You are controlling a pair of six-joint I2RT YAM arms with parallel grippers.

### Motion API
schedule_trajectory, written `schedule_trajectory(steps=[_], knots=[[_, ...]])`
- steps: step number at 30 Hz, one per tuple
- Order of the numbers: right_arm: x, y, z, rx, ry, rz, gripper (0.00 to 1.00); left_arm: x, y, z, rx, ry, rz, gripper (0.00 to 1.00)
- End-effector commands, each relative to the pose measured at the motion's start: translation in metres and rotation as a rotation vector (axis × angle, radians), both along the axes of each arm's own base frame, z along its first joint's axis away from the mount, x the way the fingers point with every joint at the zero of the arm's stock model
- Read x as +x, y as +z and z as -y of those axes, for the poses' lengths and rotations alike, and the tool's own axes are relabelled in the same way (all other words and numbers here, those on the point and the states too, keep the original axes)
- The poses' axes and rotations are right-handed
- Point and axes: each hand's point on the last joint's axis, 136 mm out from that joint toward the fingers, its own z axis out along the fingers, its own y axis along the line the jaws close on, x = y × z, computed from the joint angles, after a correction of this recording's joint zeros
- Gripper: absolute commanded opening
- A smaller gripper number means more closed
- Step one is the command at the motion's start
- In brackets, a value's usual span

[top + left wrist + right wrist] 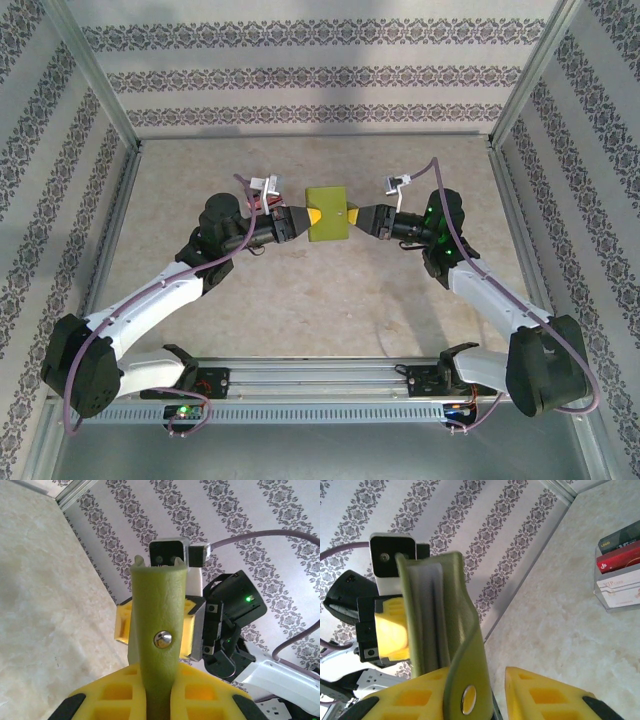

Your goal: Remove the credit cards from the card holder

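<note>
Holding the holder [327, 213] up off the table [300, 320] btwn both arms, mid-workspace. L gripper [298, 222] is clamped tight on its end of the holder. In L wrist view the green case runs straight up from btwn the yellow fingers [87, 698], pinched w/ no gap.

R gripper [362, 216] meets the opposite end, jaws part-way open, straddling the flap [465, 645]. One side lies against the flap; the other finger [520, 685] stands just clear w/ a visible gap, so no real grip there yet. Snap [468, 698] sits btwn those jaws. Flap bows away from the body, showing pale sleeves [426, 605]; can't tell if anything is in them.

Three cards [619, 555] (dark, red, pale) stand in a clear stand [615, 597] on the table, well apart from the holder.

Step, my read: opening the case and getting a second hold so the sleeves can be reached. No extraction from the holder is visibly under way.

Next move prob needs R to pinch the flap alone, not flap plus sleeves, then peel it away while L holds firm. Pull should be gentle: the thin flap could slip from the jaws, or the whole case could twist in L's grip. After that, an edge must stick out enough for a pinch.
</note>
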Motion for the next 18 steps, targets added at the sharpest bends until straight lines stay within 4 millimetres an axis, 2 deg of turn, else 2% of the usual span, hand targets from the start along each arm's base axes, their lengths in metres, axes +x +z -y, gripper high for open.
schedule_trajectory(steps=[1, 14, 18], knots=[[-0.007, 0.006, 0.005, 0.020, 0.022, 0.038, 0.30, -0.007, 0.028, 0.005, -0.068, -0.031, 0.082, 0.00], [-0.013, 0.027, 0.001, 0.072, 0.049, 0.080, 0.30, -0.006, 0.026, 0.014, -0.077, -0.058, 0.074, 0.00], [-0.014, 0.028, -0.004, 0.080, 0.068, 0.070, 0.29, -0.007, 0.025, 0.017, -0.080, -0.067, 0.072, 0.00]])
